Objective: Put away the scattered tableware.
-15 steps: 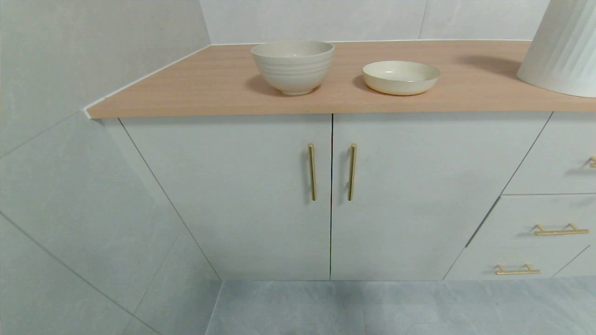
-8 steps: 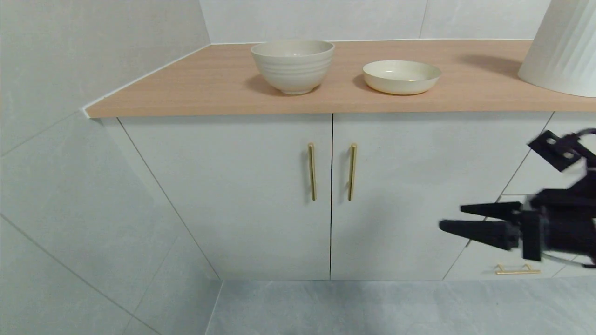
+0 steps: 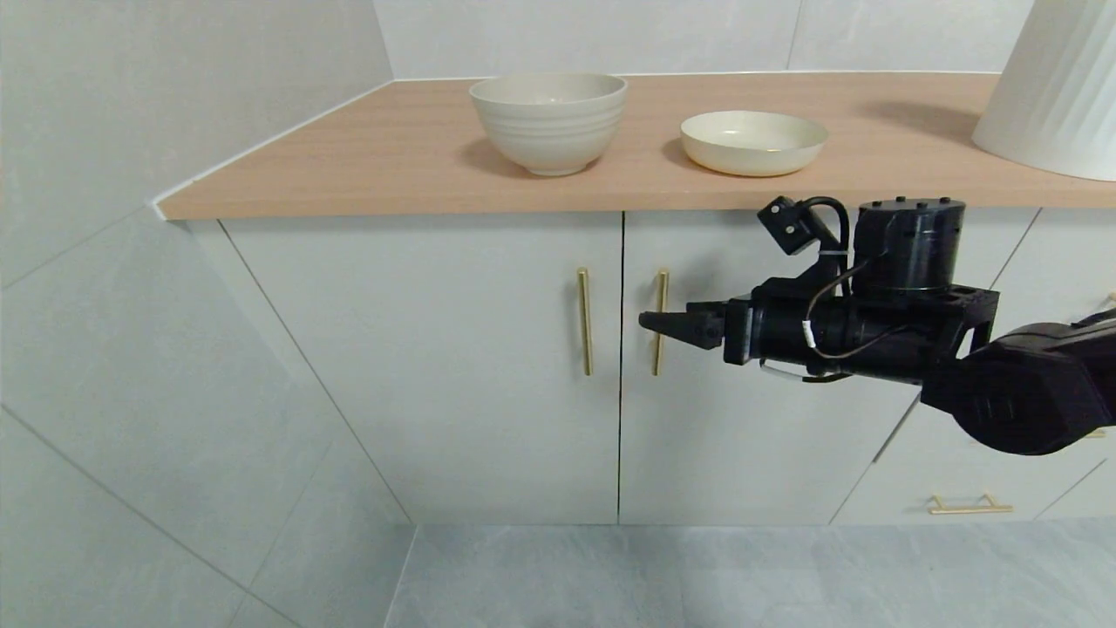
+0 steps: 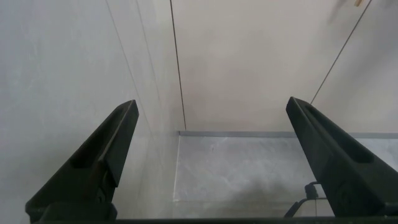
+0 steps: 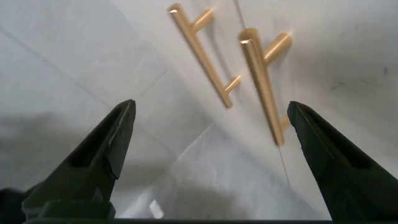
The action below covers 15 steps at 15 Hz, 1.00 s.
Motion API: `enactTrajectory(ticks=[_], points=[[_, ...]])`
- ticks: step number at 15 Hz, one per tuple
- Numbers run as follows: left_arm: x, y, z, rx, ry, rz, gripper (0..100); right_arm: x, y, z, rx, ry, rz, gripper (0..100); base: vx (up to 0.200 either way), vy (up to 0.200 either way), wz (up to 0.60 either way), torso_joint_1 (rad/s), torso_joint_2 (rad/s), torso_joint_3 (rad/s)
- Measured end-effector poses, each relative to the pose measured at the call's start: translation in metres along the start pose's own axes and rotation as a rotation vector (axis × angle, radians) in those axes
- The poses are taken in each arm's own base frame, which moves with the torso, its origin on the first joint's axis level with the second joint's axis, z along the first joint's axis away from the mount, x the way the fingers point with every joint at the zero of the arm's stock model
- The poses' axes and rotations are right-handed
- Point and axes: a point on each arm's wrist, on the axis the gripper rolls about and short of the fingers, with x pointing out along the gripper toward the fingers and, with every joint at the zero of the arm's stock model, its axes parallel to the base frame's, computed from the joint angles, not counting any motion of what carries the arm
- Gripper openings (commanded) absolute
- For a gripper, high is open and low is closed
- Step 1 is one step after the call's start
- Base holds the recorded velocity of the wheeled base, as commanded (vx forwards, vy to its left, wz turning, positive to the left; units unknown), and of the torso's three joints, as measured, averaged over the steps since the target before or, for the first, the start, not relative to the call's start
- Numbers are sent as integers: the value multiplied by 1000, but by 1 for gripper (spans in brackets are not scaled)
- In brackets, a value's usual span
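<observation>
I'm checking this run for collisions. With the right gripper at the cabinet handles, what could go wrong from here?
1. The right gripper is open at the right door handle. The left door handle is close beside it, so the gripper could close on the wrong one or slip off.
2. The right door would likely swing out toward the right arm crossing it, and may bump it.

Bowl (image 3: 548, 122): showing pale beige, with horizontal ridged bands running round it.
Dish (image 3: 752, 141): showing glossy cream, plain.
Countertop (image 3: 392, 166): wearing light tan wood grain.
Cabinet doors (image 3: 436, 375): appearing off-white, faintly mottled.
Handles (image 3: 584, 323): gleaming brass-gold.
Right gripper (image 3: 647, 321): showing matte black.
Floor (image 3: 697, 576): showing grey marbling.
</observation>
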Motion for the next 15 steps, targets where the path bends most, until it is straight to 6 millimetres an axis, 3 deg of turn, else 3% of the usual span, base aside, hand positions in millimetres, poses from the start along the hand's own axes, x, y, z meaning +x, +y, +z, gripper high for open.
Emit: enactTrajectory(ticks=[9, 15], points=[[0, 0, 0, 1, 0, 1, 100, 37, -10, -32, 10, -39, -16, 100, 0, 0, 0, 0, 0, 0], [0, 0, 0, 0, 0, 1, 100, 45, -7, -41, 86, -54, -8, 100, 0, 0, 0, 0, 0, 0]])
